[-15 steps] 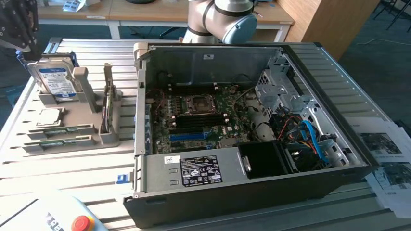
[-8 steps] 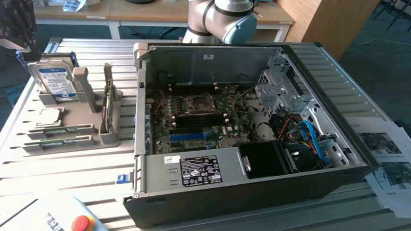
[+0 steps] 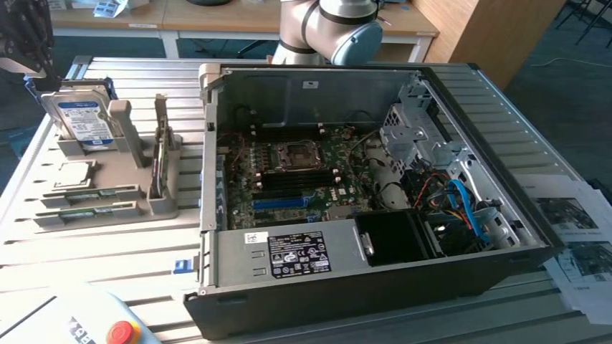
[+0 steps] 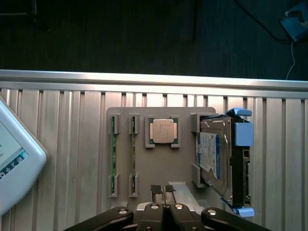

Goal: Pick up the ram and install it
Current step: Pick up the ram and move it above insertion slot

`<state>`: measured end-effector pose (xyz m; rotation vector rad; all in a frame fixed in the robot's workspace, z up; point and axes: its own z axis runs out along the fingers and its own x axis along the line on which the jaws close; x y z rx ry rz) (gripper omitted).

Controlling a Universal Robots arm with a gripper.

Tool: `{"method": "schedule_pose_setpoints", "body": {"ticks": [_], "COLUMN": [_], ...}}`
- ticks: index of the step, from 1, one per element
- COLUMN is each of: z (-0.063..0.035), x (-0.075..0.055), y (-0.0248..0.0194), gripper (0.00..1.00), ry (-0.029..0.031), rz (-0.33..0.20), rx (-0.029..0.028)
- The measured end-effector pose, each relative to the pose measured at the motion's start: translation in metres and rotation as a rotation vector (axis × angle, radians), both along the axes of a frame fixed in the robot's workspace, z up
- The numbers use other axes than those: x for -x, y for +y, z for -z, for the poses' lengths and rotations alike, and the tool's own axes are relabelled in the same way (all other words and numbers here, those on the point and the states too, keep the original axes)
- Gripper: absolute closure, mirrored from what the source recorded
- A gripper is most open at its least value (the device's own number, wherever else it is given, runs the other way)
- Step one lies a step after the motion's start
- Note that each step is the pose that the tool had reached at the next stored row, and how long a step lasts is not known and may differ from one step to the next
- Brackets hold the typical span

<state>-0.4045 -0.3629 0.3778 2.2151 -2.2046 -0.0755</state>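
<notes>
Two thin green ram sticks [image 4: 113,156] [image 4: 133,156] stand on edge in slots of a grey holder [image 4: 185,161]. In the exterior view the same sticks [image 3: 82,196] [image 3: 82,213] lie at the near end of the holder [image 3: 143,208]. My gripper [image 4: 163,188] hangs high above the holder, off to one side of the sticks and apart from them. Its fingertips are shut together with nothing between them. The open computer case [image 3: 211,236] shows the motherboard [image 3: 297,179] with its long memory slots [image 3: 287,203].
The holder also carries a CPU chip [image 4: 162,131], a silver hard drive [image 4: 214,154] and a dark expansion card [image 3: 158,161]. A teach pendant [image 4: 14,163] lies on the slatted table [image 4: 62,144]. Papers [image 3: 574,222] sit at the exterior view's right.
</notes>
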Motion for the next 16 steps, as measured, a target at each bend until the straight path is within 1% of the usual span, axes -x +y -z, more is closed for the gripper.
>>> {"method": "schedule_pose_setpoints", "body": {"ticks": [5, 7, 10, 12, 16], "z": [0.0000, 0.0000, 0.0000, 0.0000, 0.0000], "x": [0.000, 0.000, 0.000, 0.000, 0.000], "y": [-0.0001, -0.0021, -0.0074, -0.0100, -0.0101], "gripper": [0.90, 0.90, 0.90, 0.90, 0.90], "ry": [0.0000, 0.0000, 0.0000, 0.0001, -0.0001], "rz": [0.000, 0.000, 0.000, 0.000, 0.000], "rx": [0.0000, 0.0000, 0.0000, 0.0000, 0.0000]}}
